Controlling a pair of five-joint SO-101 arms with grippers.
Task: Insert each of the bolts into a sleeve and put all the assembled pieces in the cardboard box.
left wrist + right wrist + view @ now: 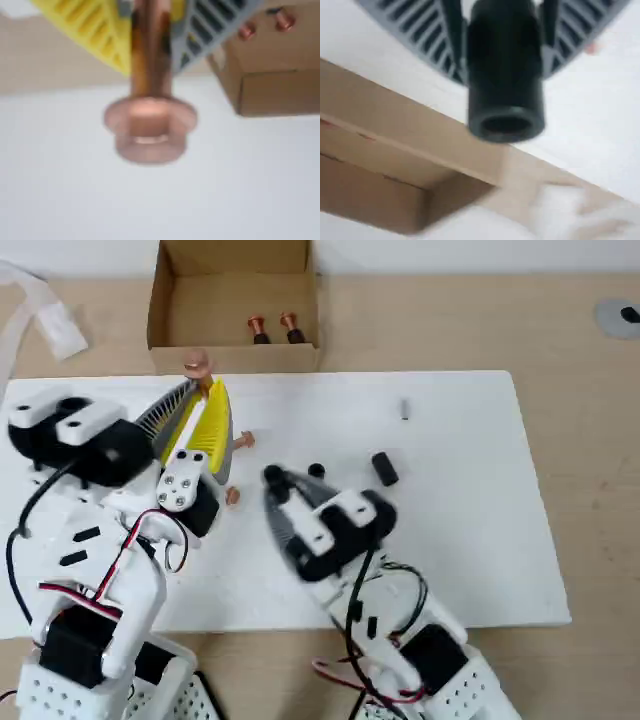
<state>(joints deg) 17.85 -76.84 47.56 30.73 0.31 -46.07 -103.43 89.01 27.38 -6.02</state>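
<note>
My left gripper (203, 383), with yellow and grey fingers, is shut on a copper bolt (197, 364) near the front wall of the cardboard box (165, 310). In the left wrist view the bolt (150, 127) hangs head-first over the white board, gripper (150, 20) around its shaft. My right gripper (272, 480) is shut on a black sleeve (505, 85) at mid-board, gripper (502, 25) clamping it. Two assembled pieces (274, 328) lie in the box. Two loose bolts (243, 440) (232, 496) and two loose sleeves (384, 468) (316, 471) lie on the board.
The white board (460, 540) covers the wooden table. A small grey piece (404, 408) lies on its far side. White strips (50, 315) sit at the far left, a grey disc (618, 316) at the far right. The box (275, 75) shows beside the held bolt.
</note>
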